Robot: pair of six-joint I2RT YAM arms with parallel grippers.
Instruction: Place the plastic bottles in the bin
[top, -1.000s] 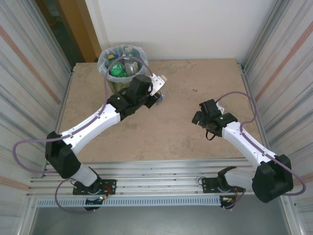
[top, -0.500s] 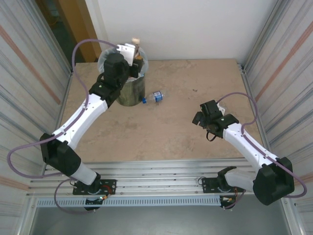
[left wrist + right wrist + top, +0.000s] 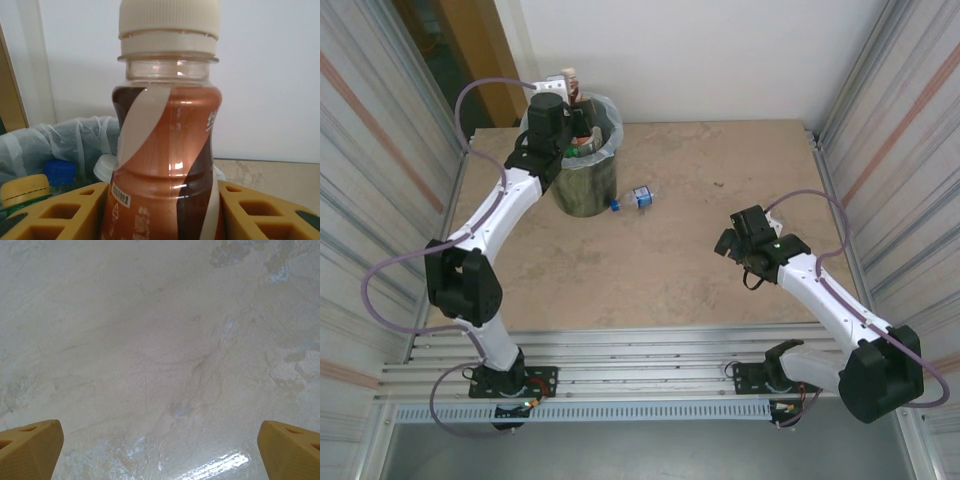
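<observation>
My left gripper (image 3: 564,88) is shut on a brown-orange plastic bottle (image 3: 167,150) with a cream cap, held upright between the yellow fingers (image 3: 55,212). It hangs over the far left rim of the bin (image 3: 586,192), a dark wastebasket with a pale bag liner (image 3: 65,135). Inside the bin lie other bottles, with a blue cap (image 3: 60,172), a yellow cap (image 3: 25,187) and a white cap showing. A clear blue-capped bottle (image 3: 635,197) lies on the table just right of the bin. My right gripper (image 3: 728,243) is open over bare tabletop (image 3: 160,365), nothing between its fingers (image 3: 30,450).
The beige table (image 3: 690,290) is walled by ribbed metal panels left and right and a white wall behind. The bin stands at the far left corner. The right arm (image 3: 820,290) reaches in from the near right.
The left arm has swung the brown bottle, already in its grip, up and left over the bin's rim. The right arm has stayed put.
</observation>
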